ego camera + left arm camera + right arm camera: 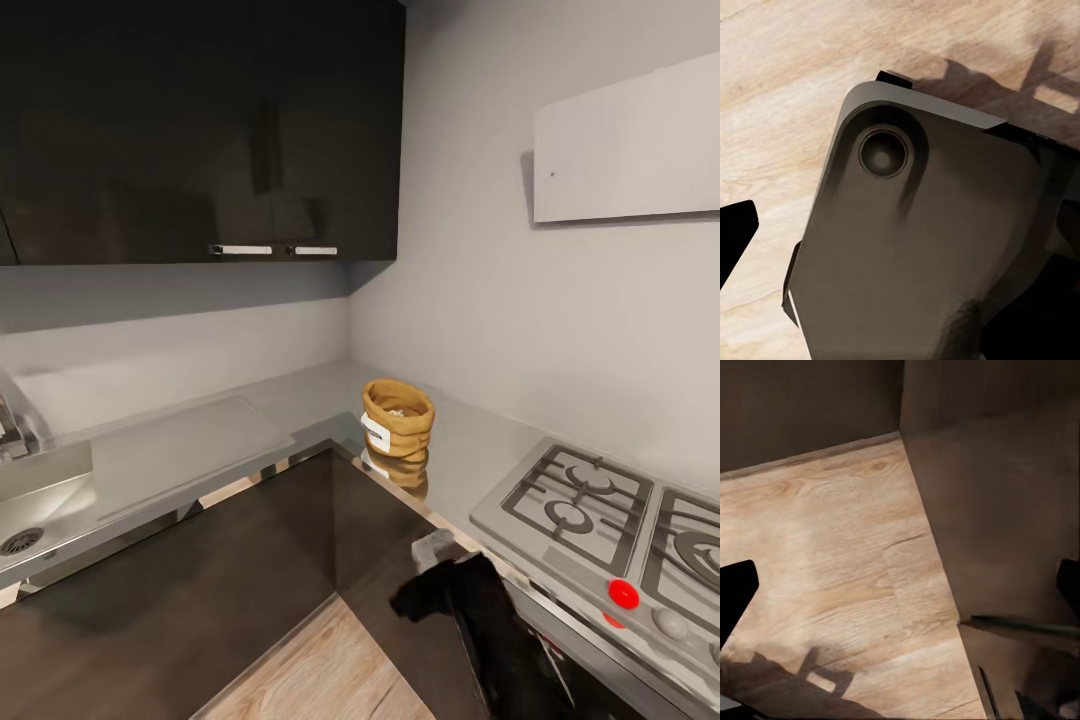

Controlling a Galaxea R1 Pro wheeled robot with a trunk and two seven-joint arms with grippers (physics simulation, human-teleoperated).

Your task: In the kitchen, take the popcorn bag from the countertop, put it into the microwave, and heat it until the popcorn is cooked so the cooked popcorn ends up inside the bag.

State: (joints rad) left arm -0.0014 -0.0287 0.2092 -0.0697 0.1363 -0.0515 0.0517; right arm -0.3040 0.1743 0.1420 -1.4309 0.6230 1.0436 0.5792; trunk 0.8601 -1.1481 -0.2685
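**Mia:** What does the robot see, starting from the left?

**Ben:** First a shiny steel sink (40, 500) with a round drain. It sits in the long grey steel desk (200, 440), which bends round the corner. Dark glossy cupboards (200, 130) hang above it.

**Mia:** And the sack?

**Ben:** The small tan-brown cloth popcorn bag (397, 420) stands upright on the desk in the corner, near the grey wall. Its white label (376, 433) faces left. A few pale popcorn bits (396, 410) show in its open top. Its picture shines back from the steel under it.

**Mia:** What is to the right of it?

**Ben:** A grey gas hob with black grates (600, 520) and a red knob (623, 594). It sits well apart from the bag.

**Mia:** How would the bag feel?

**Ben:** It looks light and soft, so it would likely squash. The top is open, so tipping it could spill the bits. A gentle hold on the sides, just under the rolled rim, would likely be best, keeping it upright.

**Mia:** Where are the arms?

**Ben:** The robot's black right arm (480, 620) hangs low, below the desk edge. Its wrist camera looks at the light wood floor (832, 555) and dark cupboard fronts. The left wrist camera looks down at the robot's own grey base (915, 240) on the floor.

**Mia:** Are the jaws apart or together?

**Ben:** The dark tips sit at the far edges of both wrist pictures, so both sets of jaws look wide apart. They hold nothing.
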